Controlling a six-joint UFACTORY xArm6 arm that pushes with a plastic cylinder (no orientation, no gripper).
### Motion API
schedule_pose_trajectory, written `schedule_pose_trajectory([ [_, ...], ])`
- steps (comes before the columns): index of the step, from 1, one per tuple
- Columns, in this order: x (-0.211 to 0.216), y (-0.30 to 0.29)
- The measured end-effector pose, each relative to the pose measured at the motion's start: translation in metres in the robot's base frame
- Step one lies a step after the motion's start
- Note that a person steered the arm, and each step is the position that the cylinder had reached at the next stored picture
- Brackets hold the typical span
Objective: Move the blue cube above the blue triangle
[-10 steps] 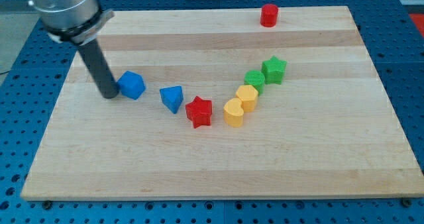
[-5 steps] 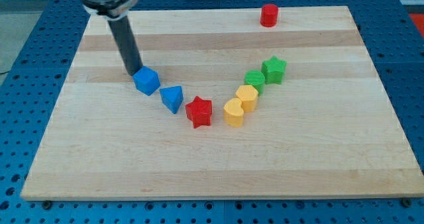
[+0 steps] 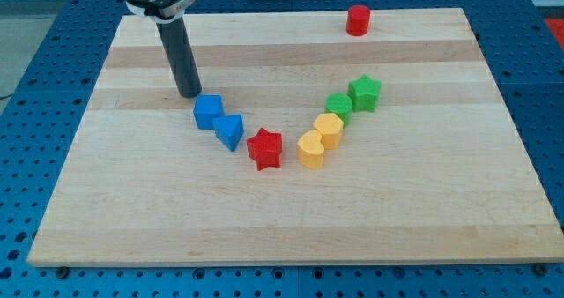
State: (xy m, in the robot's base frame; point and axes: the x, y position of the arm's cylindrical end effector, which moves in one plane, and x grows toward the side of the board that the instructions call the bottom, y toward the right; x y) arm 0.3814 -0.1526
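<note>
The blue cube (image 3: 208,111) lies on the wooden board (image 3: 282,201), just up and left of the blue triangle (image 3: 229,130), touching or nearly touching it. My tip (image 3: 189,95) is just up and left of the blue cube, close beside its upper left corner. The dark rod rises from the tip toward the view's top.
A red star (image 3: 264,148) lies right of the blue triangle. Two yellow blocks (image 3: 310,150) (image 3: 329,129), a green block (image 3: 338,106) and a green star (image 3: 364,93) run up to the right. A red cylinder (image 3: 357,20) stands at the top edge.
My tip has moved to the right, pushing the blue cube right until it sits against the blue triangle's upper left side. The other blocks have not moved.
</note>
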Motion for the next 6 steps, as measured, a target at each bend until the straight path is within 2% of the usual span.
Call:
schedule_pose_trajectory([
  [1,0.025,0.000],
  [3,0.047,0.016],
  [5,0.052,0.024],
  [6,0.035,0.013],
])
